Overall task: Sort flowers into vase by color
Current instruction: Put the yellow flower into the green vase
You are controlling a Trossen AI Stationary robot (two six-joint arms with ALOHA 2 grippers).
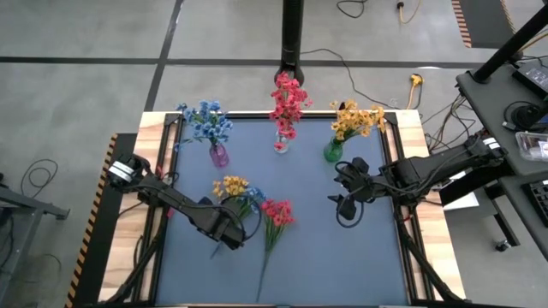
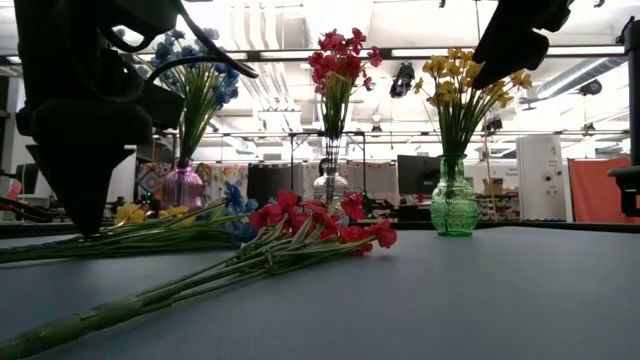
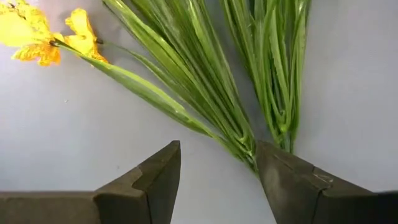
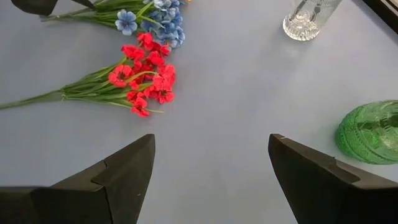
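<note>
Three loose sprigs lie flat on the table: yellow [image 1: 229, 185], blue [image 1: 253, 198] and red [image 1: 276, 212]. My left gripper [image 1: 224, 239] is open and low over the near ends of the green stems [image 3: 205, 93]. One stem bundle's end [image 3: 249, 149] reaches one finger's inner edge, and a yellow blossom [image 3: 43, 34] lies farther off. My right gripper [image 4: 211, 140] is open and hovers over bare table between the red sprig [image 4: 143, 78] and the green vase [image 4: 373, 130]. My left gripper comes from above with its fingers apart. The end of one green stem bundle [image 3: 249, 149] lies at the inner edge of one finger [image 3: 280, 180]. I cannot tell whether they touch. The stems lie flat on the table.
Three vases stand along the far edge: a purple vase [image 1: 218, 155] with blue flowers, a clear vase [image 1: 281, 142] with red flowers, and a green vase [image 1: 333, 152] with yellow flowers. A black post [image 1: 292, 34] rises behind the table. Bare table lies near and to the right.
</note>
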